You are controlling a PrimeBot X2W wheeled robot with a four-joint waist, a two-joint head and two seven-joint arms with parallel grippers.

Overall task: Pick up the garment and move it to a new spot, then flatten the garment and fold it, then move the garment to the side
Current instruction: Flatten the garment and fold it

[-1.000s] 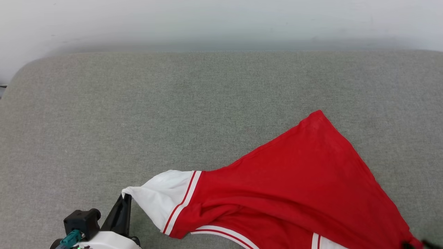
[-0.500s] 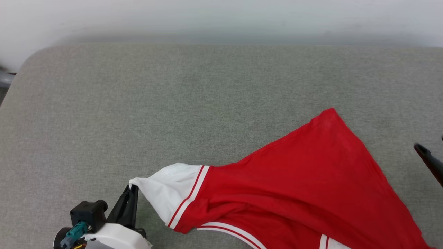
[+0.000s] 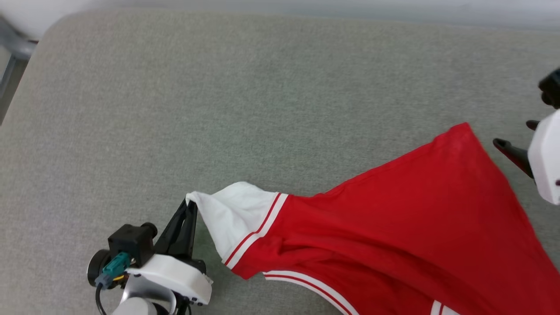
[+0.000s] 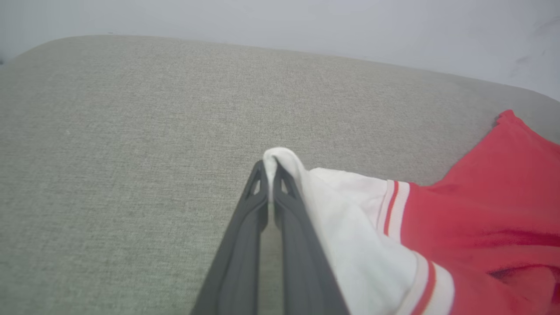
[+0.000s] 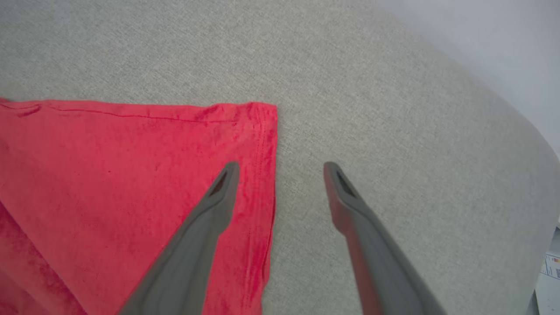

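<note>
**A:** What does the garment look like, and where is it?

**B:** The garment (image 3: 393,227) is a red jersey with a white short sleeve trimmed in red-and-white stripes. In the head view it spreads from the centre toward four o'clock on a grey woven cushion (image 3: 175,109). One red corner points to two o'clock.

**A:** And the grippers?

**B:** The left gripper (image 3: 191,204), at seven o'clock, is pressed together, pinching the white sleeve's tip. The right gripper (image 5: 281,166), at three o'clock, is spread wide and empty. One of its fingers is over the red hem corner, the other over bare cushion.

**A:** Anything hidden?

**B:** The jersey's lower part runs off the frame at five o'clock. I cannot tell which face is up. A pale wall (image 4: 306,22) stands behind the cushion at twelve o'clock.
</note>
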